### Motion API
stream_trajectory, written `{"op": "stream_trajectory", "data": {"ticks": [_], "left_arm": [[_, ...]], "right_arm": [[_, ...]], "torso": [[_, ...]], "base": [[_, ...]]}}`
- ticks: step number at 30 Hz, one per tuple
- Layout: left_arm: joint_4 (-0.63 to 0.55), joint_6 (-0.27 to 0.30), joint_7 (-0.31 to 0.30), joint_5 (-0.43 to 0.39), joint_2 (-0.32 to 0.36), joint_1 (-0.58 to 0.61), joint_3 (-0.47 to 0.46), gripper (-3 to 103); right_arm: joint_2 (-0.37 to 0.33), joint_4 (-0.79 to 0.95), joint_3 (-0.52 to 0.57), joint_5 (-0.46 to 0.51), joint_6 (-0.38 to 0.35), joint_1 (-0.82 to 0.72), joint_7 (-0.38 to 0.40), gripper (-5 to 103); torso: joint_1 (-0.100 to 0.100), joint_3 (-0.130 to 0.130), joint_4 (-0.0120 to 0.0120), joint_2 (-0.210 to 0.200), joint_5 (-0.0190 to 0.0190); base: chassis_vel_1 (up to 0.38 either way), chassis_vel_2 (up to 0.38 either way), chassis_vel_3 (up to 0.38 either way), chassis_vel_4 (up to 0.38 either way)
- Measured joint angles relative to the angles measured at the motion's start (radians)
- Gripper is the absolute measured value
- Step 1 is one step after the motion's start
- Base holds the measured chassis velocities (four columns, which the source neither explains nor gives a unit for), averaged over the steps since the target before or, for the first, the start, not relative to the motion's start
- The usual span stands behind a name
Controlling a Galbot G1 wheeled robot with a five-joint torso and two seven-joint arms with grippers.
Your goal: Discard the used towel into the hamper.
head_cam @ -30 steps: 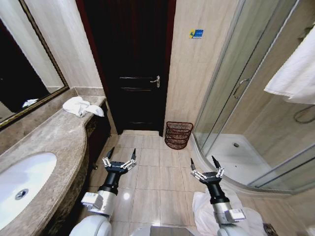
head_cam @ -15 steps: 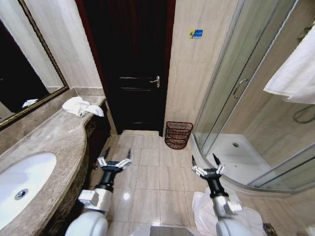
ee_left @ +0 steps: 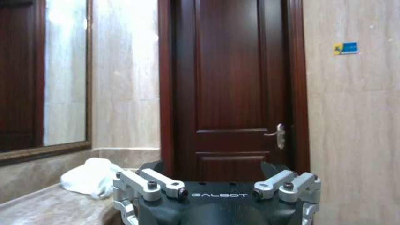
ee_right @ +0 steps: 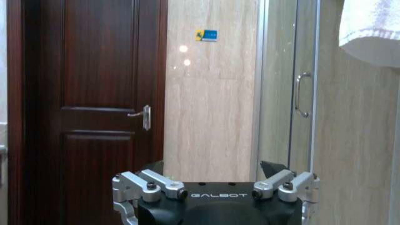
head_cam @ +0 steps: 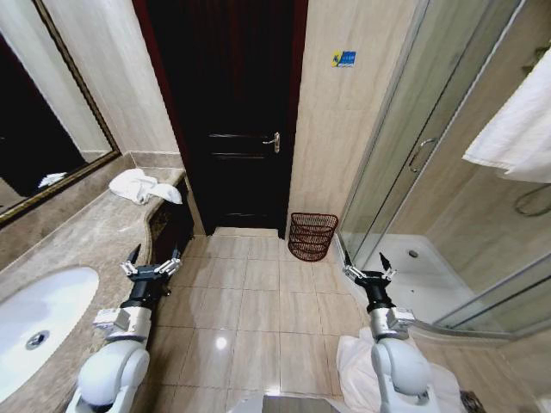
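A crumpled white towel (head_cam: 139, 186) lies at the far end of the marble counter (head_cam: 95, 241), next to the door; the left wrist view has it too, the towel (ee_left: 91, 176) sitting left of the door. The hamper (head_cam: 312, 236), a dark red-brown wire basket, stands on the floor against the wall right of the door. My left gripper (head_cam: 151, 261) hovers open by the counter's front edge, well short of the towel. My right gripper (head_cam: 368, 266) is open above the floor near the shower's curved sill, right of the hamper. Neither holds anything.
A dark wooden door (head_cam: 232, 129) is shut straight ahead. A sink (head_cam: 39, 318) is set in the counter at left, under a mirror (head_cam: 43, 129). The glass shower enclosure (head_cam: 430, 172) fills the right. A white towel (head_cam: 516, 129) hangs upper right; white cloth (head_cam: 353, 366) lies on the floor.
Both arms have swung outward. The left gripper went left to the counter's edge; the right gripper shifted slightly right and farther forward. Both stayed open.
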Motion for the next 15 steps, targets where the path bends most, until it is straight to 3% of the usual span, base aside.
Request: {"op": "stream_trajectory", "data": {"ticks": [3, 7, 15], "left_arm": [[0.002, 0.0, 0.003, -0.001, 0.0, -0.003, 0.003, 100], [0.055, 0.003, 0.013, 0.043, -0.012, -0.05, 0.043, 100], [0.031, 0.022, 0.014, 0.046, -0.014, -0.064, 0.046, 100]], "right_arm": [[-0.004, 0.0, 0.008, 0.006, -0.001, -0.004, -0.007, 100], [-0.073, -0.042, 0.078, 0.067, 0.026, -0.024, -0.038, 100], [-0.048, 0.002, 0.021, 0.079, 0.026, -0.048, -0.04, 100]], "torso": [[0.0, 0.0, 0.0001, 0.0, 0.0], [0.0, 0.0, 0.0007, 0.0, 0.0006], [0.0, 0.0, 0.0007, 0.0, 0.0006]], "base": [[0.0, 0.0, 0.0, 0.0], [0.0, 0.0, 0.0, 0.0], [0.0, 0.0, 0.0, 0.0]]}}
